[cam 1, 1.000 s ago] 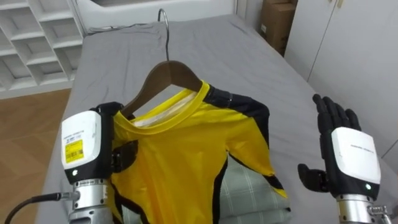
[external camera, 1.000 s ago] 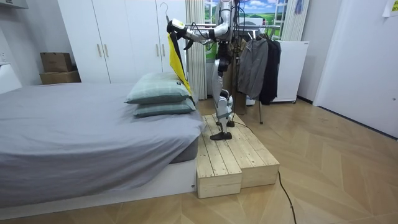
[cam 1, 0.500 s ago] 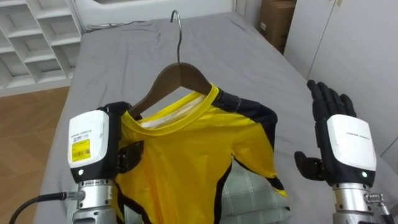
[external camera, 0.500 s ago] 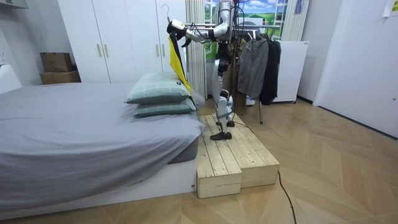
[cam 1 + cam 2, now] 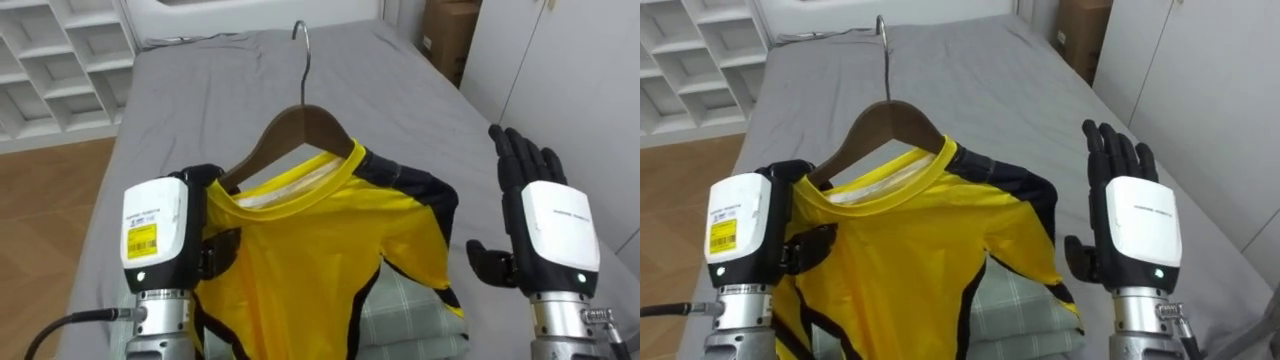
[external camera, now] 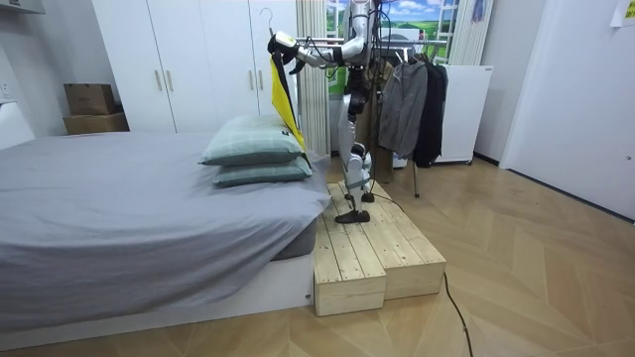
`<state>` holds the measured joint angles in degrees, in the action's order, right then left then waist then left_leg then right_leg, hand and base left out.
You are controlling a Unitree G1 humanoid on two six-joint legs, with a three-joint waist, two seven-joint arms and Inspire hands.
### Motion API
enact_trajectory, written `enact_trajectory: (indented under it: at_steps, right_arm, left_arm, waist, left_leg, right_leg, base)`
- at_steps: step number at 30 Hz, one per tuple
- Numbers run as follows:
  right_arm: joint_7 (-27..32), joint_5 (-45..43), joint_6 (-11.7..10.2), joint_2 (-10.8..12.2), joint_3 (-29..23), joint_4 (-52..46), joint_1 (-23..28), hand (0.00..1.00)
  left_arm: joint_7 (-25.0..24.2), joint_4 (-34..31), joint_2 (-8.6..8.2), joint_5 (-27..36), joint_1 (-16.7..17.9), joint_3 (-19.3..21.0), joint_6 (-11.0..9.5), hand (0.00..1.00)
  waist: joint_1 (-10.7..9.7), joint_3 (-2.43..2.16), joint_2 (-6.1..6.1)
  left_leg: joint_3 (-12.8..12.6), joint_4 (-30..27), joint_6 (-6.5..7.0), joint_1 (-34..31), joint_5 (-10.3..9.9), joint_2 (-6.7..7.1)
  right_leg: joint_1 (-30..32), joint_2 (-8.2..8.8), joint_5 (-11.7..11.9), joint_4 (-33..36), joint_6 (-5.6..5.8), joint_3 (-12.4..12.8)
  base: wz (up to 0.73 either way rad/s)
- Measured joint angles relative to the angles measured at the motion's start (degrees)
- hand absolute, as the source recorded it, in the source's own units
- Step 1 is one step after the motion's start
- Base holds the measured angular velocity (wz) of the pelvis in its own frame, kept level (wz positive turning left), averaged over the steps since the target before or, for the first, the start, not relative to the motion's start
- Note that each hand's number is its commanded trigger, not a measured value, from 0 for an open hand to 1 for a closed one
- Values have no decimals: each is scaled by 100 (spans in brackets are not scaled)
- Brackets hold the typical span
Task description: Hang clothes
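Observation:
A yellow shirt (image 5: 310, 260) with black trim hangs on a wooden hanger (image 5: 300, 125) whose metal hook (image 5: 303, 40) points up. My left hand (image 5: 165, 240) is curled round the hanger's left end, under the shirt's shoulder, and holds it over the bed. To the right of the shirt and apart from it, my right hand (image 5: 545, 230) is raised with straight fingers and holds nothing. In the room view I stand on a wooden platform (image 6: 362, 253) by the foot of the bed, the shirt (image 6: 283, 94) held high in front of me.
A grey bed (image 5: 200, 90) lies below, with a green checked pillow (image 5: 410, 310) under the shirt. White shelves (image 5: 50, 60) stand at the left, a cardboard box (image 5: 450, 35) and white doors (image 5: 570, 80) at the right. A clothes rack with dark garments (image 6: 412, 99) stands behind me.
My left hand has carried the hanger and shirt to the right. My right hand has risen slightly and drifted a little left, fingers still straight.

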<state>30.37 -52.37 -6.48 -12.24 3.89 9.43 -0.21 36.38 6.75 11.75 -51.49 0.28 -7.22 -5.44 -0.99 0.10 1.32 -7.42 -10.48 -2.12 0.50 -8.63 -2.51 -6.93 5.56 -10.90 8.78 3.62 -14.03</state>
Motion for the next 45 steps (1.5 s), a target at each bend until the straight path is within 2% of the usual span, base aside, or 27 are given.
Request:
enact_trajectory:
  at_steps: [5, 13, 24, 28, 37, 45]
  right_arm:
    - [-52, 7, 16, 0, 35, 0, -51, 0]
    - [-109, 30, 7, 16, 172, 0, -183, 0]
    - [-316, 173, 7, 36, 176, 0, -195, 0]
    - [-389, 283, 7, 129, 178, 1, -195, 0]
    - [-435, 691, 5, 135, 337, 4, -210, 0]
    - [-387, 835, -6, 225, 409, 351, -691, 0]
  left_arm:
    - [-188, -252, 1, 3, -2, -3, 5, 100]
    - [-459, -640, -9, 8, -2, -189, 2, 100]
    - [-745, -653, -101, 2, -11, -225, -43, 100]
    - [-812, -654, -112, -64, -12, -225, -43, 100]
    - [-966, -670, -201, -38, -19, -228, -110, 100]
    - [-966, -670, -205, -23, -154, -184, -87, 100]
  waist:
    - [-2, 1, 49]
    - [20, 0, 47]
    - [6, -4, 41]
    - [7, -2, 37]
    - [138, 2, 37]
    - [147, 39, 88]
  left_leg:
    - [1, -24, 0, -26, 0, 0]
    - [1, -27, 0, -33, 0, 0]
    - [-1, -33, 0, -106, 0, 0]
    - [-3, -28, 0, -82, 0, 0]
    - [14, -24, 0, -83, 0, 0]
    - [37, -34, 1, -117, 0, 6]
  right_leg:
    - [9, 0, 0, 1, 0, -5]
    - [14, 3, 0, -1, 0, -9]
    - [80, 3, 0, 2, -1, -6]
    - [55, 2, 0, -15, 0, -13]
    - [52, 0, 0, -15, 0, -30]
    - [67, -1, 0, -14, 0, -53]
  base:
    - [0]
    - [0]
    - [0]
    - [0]
    - [0]
    - [1]
